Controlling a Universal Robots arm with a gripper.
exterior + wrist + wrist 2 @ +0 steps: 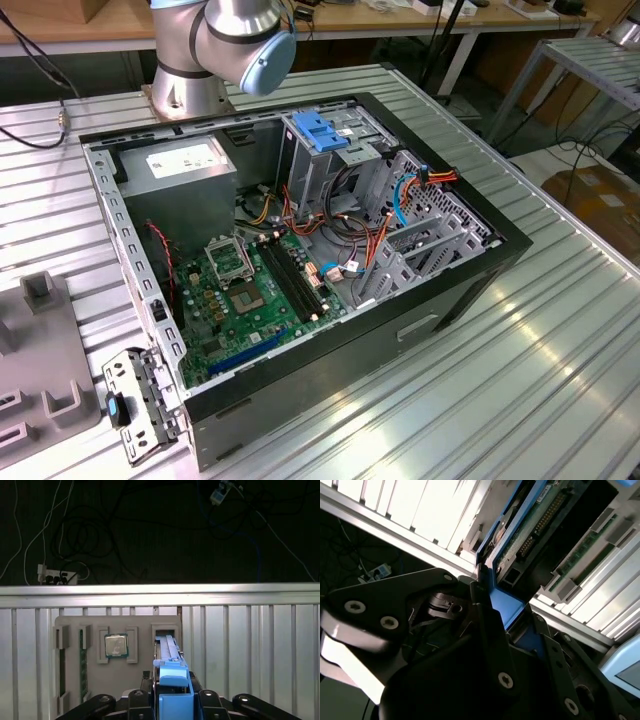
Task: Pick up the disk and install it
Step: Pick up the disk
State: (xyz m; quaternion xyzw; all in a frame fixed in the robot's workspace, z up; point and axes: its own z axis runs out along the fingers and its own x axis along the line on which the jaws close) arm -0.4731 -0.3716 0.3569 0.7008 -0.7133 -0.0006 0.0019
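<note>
Disk is held on edge above the grey holder, straight ahead of the gripper. In both wrist views the black fingers are closed narrow on its blue side rail, with the green circuit board just past the fingertips. Beside the gripped disk, a processor chip and a memory stick lie in their own recesses. The ribbed metal table spreads beyond.
</note>
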